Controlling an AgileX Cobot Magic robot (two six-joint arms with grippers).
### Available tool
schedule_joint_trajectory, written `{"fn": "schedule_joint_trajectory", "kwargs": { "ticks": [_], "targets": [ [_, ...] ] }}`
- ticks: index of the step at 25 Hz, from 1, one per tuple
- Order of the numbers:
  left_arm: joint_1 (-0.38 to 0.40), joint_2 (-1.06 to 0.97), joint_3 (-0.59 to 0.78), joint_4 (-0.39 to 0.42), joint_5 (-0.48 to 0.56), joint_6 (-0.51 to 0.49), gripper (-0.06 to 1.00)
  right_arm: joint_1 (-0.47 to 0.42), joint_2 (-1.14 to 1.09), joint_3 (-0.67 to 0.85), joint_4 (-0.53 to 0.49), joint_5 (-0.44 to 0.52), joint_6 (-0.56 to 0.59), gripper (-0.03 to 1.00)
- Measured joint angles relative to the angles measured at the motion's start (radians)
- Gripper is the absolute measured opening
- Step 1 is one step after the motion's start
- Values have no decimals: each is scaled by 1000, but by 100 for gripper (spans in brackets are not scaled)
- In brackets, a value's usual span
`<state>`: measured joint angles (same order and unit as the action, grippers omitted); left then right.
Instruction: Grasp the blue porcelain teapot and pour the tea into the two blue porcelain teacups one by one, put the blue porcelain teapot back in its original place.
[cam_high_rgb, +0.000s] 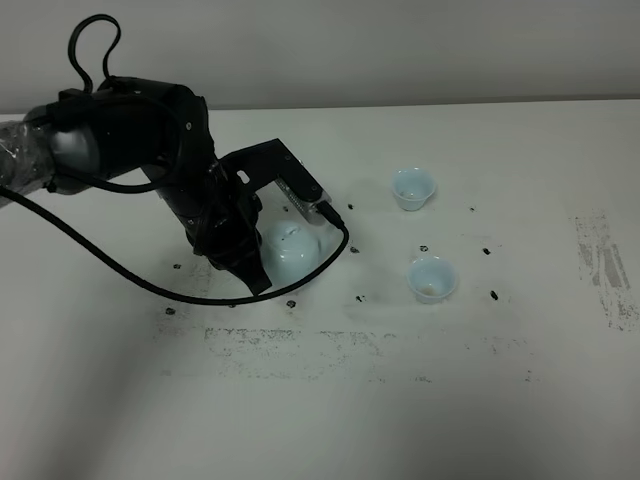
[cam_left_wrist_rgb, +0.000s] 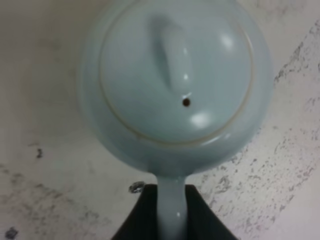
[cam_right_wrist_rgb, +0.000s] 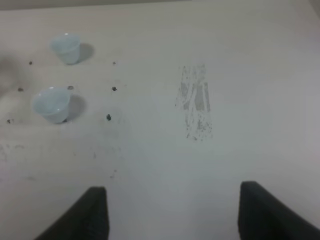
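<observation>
Over the scuffed counter, the left claw is clamping the teapot by its handle. Two teacups are sitting toward its three o'clock. The right claw is hanging spread apart.

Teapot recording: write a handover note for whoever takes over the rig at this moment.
Left pincer: looks shut on the handle of the blue porcelain teapot, fingers on both sides of it.
Right pincer: open, holding nothing, over the bare table.
Teapot: upright, lid on, left of both cups; cannot tell whether it is lifted.
Far teacup and near teacup: upright, apart from each other.
Done: teapot grasped.
Unclear: whether either cup holds tea; check first.
Left: pour into each cup in turn if needed, set the teapot back, release.
</observation>
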<state>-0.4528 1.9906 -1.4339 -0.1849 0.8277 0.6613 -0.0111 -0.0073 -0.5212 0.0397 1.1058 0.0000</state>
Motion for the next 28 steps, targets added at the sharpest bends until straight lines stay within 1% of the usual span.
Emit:
{"fn": "schedule_joint_trajectory", "kwargs": {
  "ticks": [4,7,11,13,18,21,24,28],
  "targets": [
    [13,-30,0,-11,-1,29,5,0,0,0,0,0,0,53],
    [29,-48,0,-61,-1,71,5,0,0,0,0,0,0,53],
    [71,-55,-2,-125,12,127,5,0,0,0,0,0,0,53],
    [91,-54,-22,-127,42,140,5,0,0,0,0,0,0,53],
    [124,-54,-138,-128,113,149,5,0,0,0,0,0,0,53],
    [136,-54,-183,-109,127,156,5,0,0,0,0,0,0,53],
    [138,-54,-200,-72,133,160,5,0,0,0,0,0,0,53],
    [138,-48,-233,-61,134,186,5,0,0,0,0,0,0,53]
  ]
}}
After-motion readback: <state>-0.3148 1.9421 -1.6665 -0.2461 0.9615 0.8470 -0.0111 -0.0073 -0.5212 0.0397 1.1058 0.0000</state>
